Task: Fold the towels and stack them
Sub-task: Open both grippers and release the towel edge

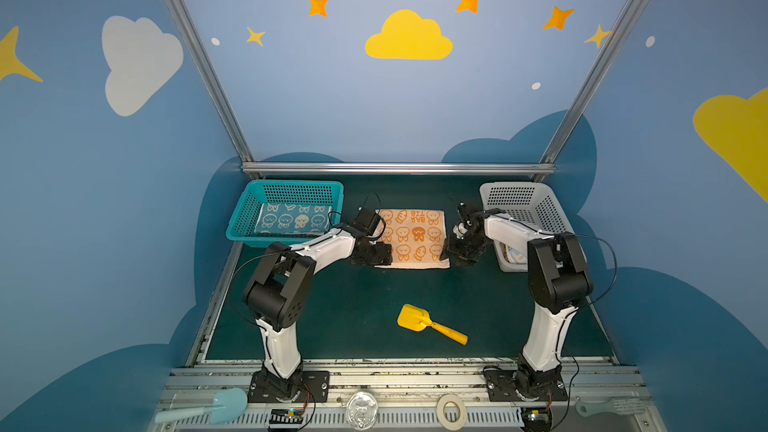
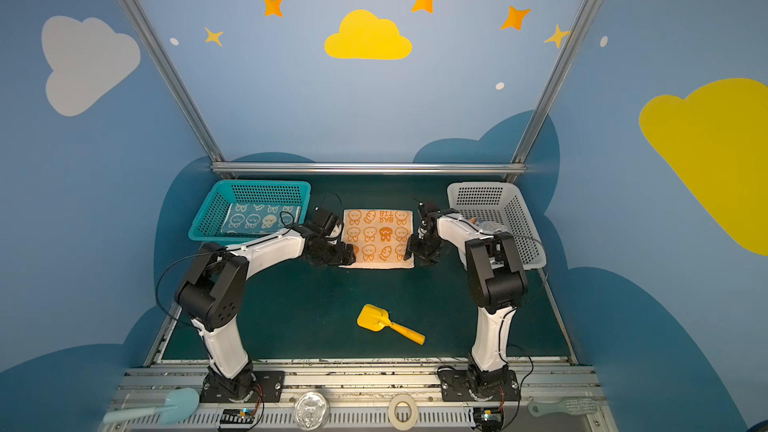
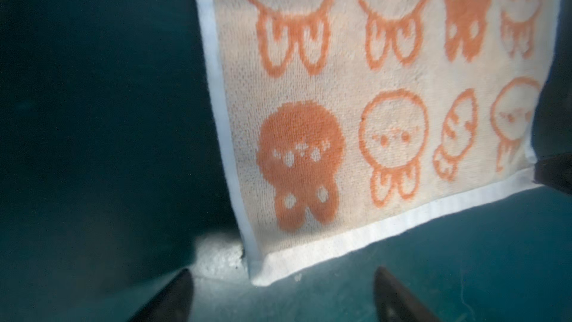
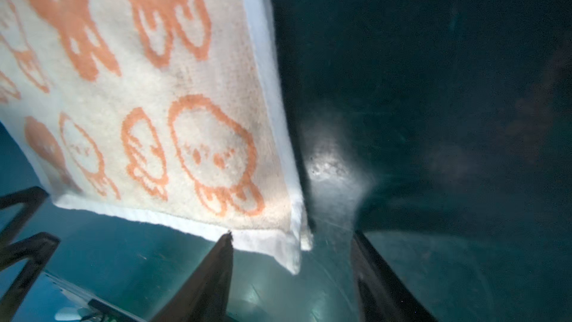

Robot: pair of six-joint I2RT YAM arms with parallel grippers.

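While the orange towel is lying flat on the table between the two arms, the left gripper and right gripper are both standing open-jawed at its near corners (one apiece, equally close), its near hem running straight from one to the other.

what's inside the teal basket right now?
A blue-and-cream towel printed with rabbit faces lies flat on the floor of the teal basket. Its near edge is behind the basket's near wall, and anything under the towel is covered.
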